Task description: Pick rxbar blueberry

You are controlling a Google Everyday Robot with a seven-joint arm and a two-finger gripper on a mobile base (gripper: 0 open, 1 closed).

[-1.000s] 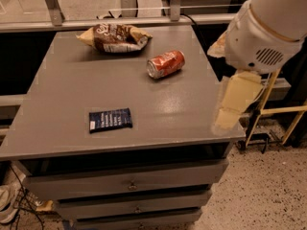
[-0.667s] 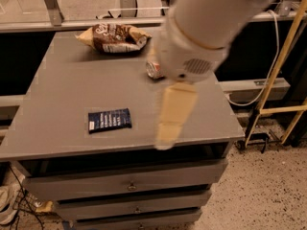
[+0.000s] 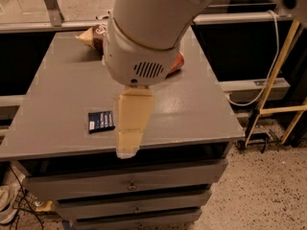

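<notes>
The rxbar blueberry (image 3: pixel 100 121) is a small flat dark navy wrapper with white lettering, lying near the front left of the grey table (image 3: pixel 62 104). Its right end is covered by my gripper (image 3: pixel 128 146), a tan part that hangs down from the big white arm housing (image 3: pixel 144 47) and reaches to the table's front edge. The gripper is just right of the bar and above it. It does not touch the bar.
An orange-red soda can (image 3: pixel 178 63) peeks out behind the arm at the middle right. A brown chip bag (image 3: pixel 91 35) lies at the back, mostly hidden. Drawers (image 3: pixel 129 183) sit under the tabletop. A yellow frame (image 3: pixel 280 75) and a cable stand to the right.
The arm has swung left across the table, from beyond the right edge to over the middle. The gripper now covers the bar's right end. The bar, can and bag stayed put.
</notes>
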